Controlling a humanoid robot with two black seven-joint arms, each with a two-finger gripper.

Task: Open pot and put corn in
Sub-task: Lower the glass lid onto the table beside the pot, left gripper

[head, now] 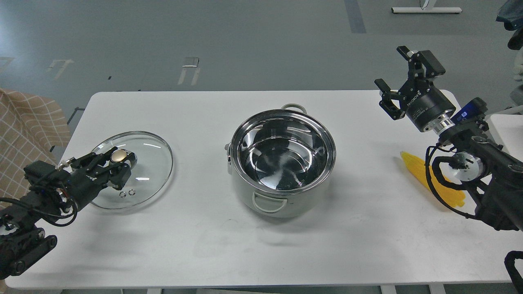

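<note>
So the pot sits pretty much dead center on the white tabletop, lid already off, shiny steel inside showing and nothing in it. One loop handle faces 6 o'clock toward the robot, the other peeks out at 12 o'clock behind the rim. The glass lid is held just above the tabletop out at 9 o'clock from the pot, well apart from it, gold knob up. The left end effector is right at that knob, one finger on each side of it; looks like it's pinching the knob, with the arm coming in low from the left edge. Over at 3 o'clock from the pot, the corn lies on the tabletop near the right edge, bright yellow, tapered tip pointing toward the pot, and a good chunk of it is hidden behind the right arm and its cable. The right end effector is lifted up off the tabletop, at about 12 o'clock from the corn, fingers spread wide with nothing between them. It's clear of the corn, not touching it. A checkered beige cloth shows at the far left edge, off the tabletop.
</note>
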